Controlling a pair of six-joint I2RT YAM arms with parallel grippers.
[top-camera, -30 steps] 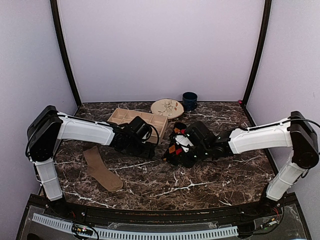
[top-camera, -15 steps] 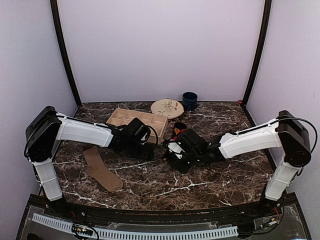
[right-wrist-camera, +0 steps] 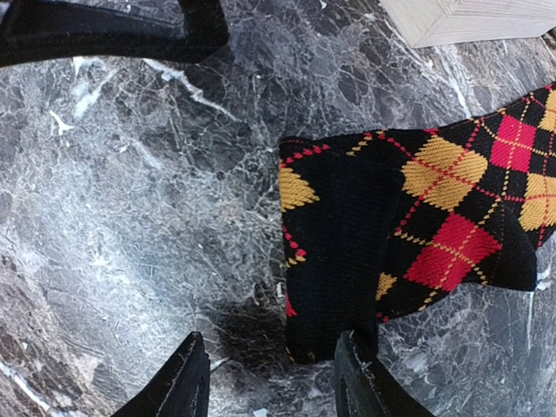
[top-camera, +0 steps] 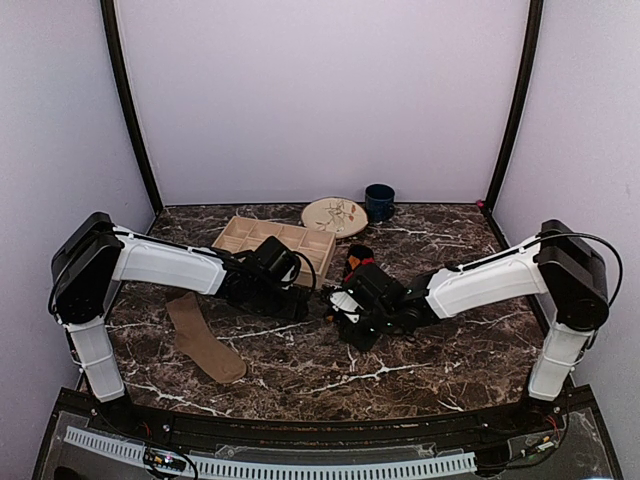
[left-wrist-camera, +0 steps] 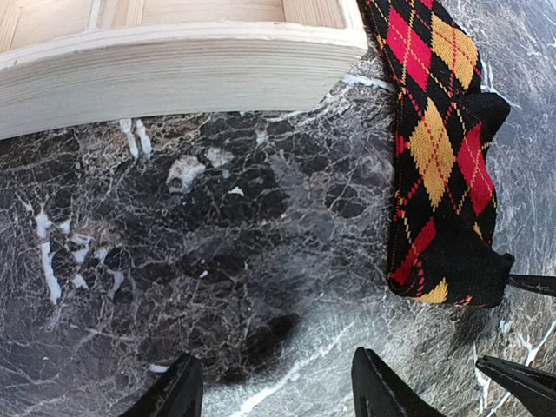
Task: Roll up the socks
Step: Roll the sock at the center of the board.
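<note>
Because the argyle sock (right-wrist-camera: 417,217) is touched by only one finger of the open right gripper (right-wrist-camera: 269,347), its fold could be pushed aside; the left gripper (left-wrist-camera: 276,360) is open, empty.

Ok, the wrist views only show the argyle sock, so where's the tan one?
Top view: the tan sock lies flat on the left side of the table, just nearer than the left arm and wooden tray.
</note>
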